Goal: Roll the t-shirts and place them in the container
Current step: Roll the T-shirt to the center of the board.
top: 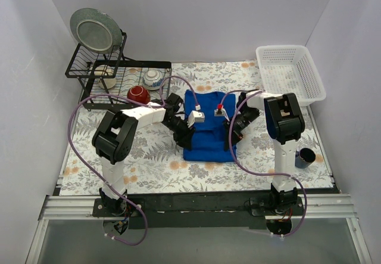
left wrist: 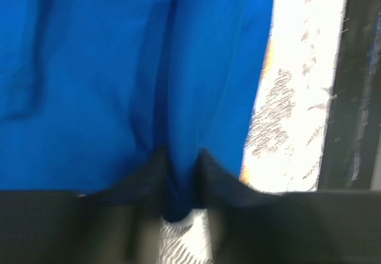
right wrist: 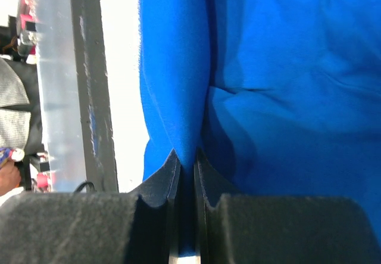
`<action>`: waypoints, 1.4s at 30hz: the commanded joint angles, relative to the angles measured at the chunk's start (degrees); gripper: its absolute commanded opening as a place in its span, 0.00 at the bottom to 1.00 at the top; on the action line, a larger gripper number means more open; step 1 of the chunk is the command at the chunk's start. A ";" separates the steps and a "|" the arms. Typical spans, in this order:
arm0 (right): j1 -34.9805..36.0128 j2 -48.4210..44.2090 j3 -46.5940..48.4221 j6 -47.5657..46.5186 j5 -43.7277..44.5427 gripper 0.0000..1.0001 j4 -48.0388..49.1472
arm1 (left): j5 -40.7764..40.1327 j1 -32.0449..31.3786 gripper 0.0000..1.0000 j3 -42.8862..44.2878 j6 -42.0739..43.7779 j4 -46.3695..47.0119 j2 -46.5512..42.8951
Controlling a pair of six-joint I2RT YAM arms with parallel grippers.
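The royal-blue t-shirt [top: 208, 127] lies folded into a compact rectangle on the floral tablecloth [top: 155, 168] in the middle of the table. Its graphic is hidden. My left gripper [top: 186, 134] is at the shirt's left edge, opening, with a fold of blue cloth [left wrist: 178, 127] between the fingers [left wrist: 214, 177]. My right gripper [top: 231, 134] is at the shirt's right edge, shut on a ridge of the t-shirt [right wrist: 184, 97], with the pads [right wrist: 205, 177] tight on the fabric.
A black dish rack [top: 119, 79] with a plate [top: 95, 30], a red bowl [top: 138, 93] and cups stands at the back left. A white basket [top: 292, 73] is at the back right. A dark cup [top: 306, 157] sits by the right arm.
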 commanded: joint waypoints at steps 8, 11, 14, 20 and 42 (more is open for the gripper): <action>-0.83 7.08 7.99 4.27 4.41 0.04 -2.76 | -13.68 0.20 0.72 -3.32 -2.48 8.39 -18.07; -0.74 7.96 9.13 7.61 4.50 0.04 -0.57 | -14.48 -3.31 0.74 -8.92 -0.02 13.39 -23.67; -0.74 8.93 9.66 9.72 4.58 0.04 0.66 | -16.23 -8.40 0.78 -17.43 6.56 20.15 -29.47; -0.83 10.34 10.36 10.61 4.58 0.04 1.02 | -20.80 -15.35 0.83 -30.11 12.99 34.83 -34.51; -1.79 12.10 11.95 6.65 1.51 0.12 -2.76 | -26.61 -19.67 0.38 -34.53 16.86 38.55 -20.54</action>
